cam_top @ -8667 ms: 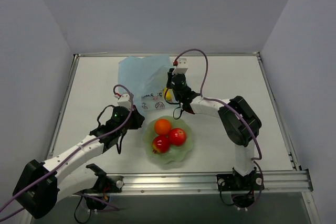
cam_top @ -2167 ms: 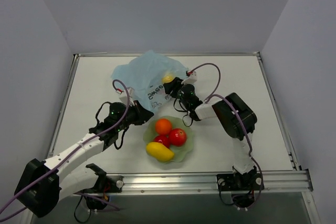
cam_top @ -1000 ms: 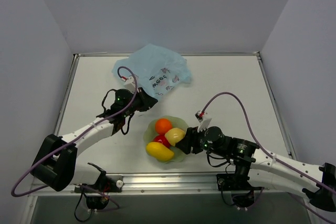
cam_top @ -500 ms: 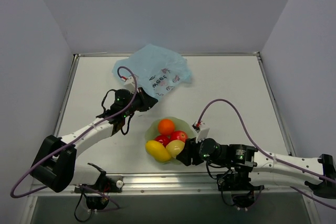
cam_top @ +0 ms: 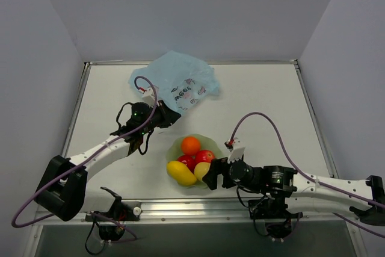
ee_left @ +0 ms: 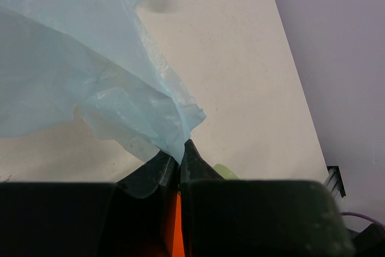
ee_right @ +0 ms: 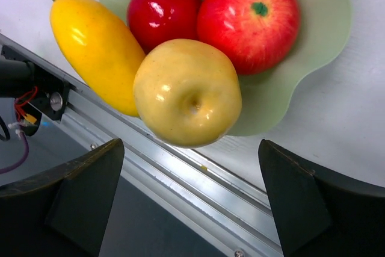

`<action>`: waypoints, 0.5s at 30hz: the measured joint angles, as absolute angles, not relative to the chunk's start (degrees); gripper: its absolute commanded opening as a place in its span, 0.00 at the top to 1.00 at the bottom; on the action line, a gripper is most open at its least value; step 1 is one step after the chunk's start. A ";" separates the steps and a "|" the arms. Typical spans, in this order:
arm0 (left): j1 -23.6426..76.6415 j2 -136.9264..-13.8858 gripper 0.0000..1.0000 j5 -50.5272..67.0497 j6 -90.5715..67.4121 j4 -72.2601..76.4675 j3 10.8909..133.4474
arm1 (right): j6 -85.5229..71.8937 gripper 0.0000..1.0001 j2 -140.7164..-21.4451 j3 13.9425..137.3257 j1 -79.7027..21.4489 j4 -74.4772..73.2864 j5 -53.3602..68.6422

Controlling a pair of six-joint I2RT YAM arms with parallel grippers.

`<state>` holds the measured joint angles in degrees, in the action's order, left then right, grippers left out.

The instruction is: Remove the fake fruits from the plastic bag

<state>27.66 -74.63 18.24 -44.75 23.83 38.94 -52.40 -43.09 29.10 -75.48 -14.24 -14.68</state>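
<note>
- Pale grey walls [cam_top: 180, 10] close in a white table [cam_top: 264, 100] on three sides; a metal rail [cam_top: 198, 207] runs along its near edge.
- At the far side of the table, left of the middle, the plastic bag [cam_top: 174, 79] lies crumpled, its white printed patch facing up towards the right.
- The left gripper [cam_top: 168, 114] sits at the bag's near corner. In the left wrist view its fingers [ee_left: 194, 159] are pressed together with a fold of the bag's thin blue film [ee_left: 78, 70] pinched between their tips, and the rest of the bag spreads away over the table.
- Near the rail, well apart from the bag, a pale green scalloped bowl [cam_top: 212, 150] holds all five fake fruits: an orange [cam_top: 190, 145] at the far side, two red apples [cam_top: 205, 156] behind the front pair, a yellow mango [cam_top: 181, 173] on the left, and a pale yellow pear [cam_top: 201, 170] at the near rim.
- The right gripper [cam_top: 212, 176] hangs just beside the bowl's near right edge, its fingers spread wide.
- From the right wrist, the pear [ee_right: 187, 91] lies between the two dark fingers [ee_right: 84, 197], touching neither. It leans against the mango [ee_right: 96, 46] and the apples [ee_right: 249, 19], overhanging the bowl's rim [ee_right: 319, 40] towards the rail [ee_right: 180, 194].
</note>
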 measured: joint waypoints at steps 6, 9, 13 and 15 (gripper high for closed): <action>27.66 -74.56 0.98 18.41 -44.75 23.83 38.92 | -51.18 0.09 -41.36 32.42 -75.48 -16.56 -17.93; 27.68 -74.50 0.95 18.59 -44.75 23.77 38.89 | -49.39 0.05 -41.41 35.20 -75.48 -17.50 -20.45; 27.68 -73.30 0.67 18.65 -44.40 22.39 38.54 | -45.93 0.00 -42.50 40.45 -75.48 -18.20 -26.57; 27.68 -71.92 0.36 18.63 -43.92 21.06 38.48 | -44.29 0.00 -43.16 42.70 -75.48 -18.15 -30.41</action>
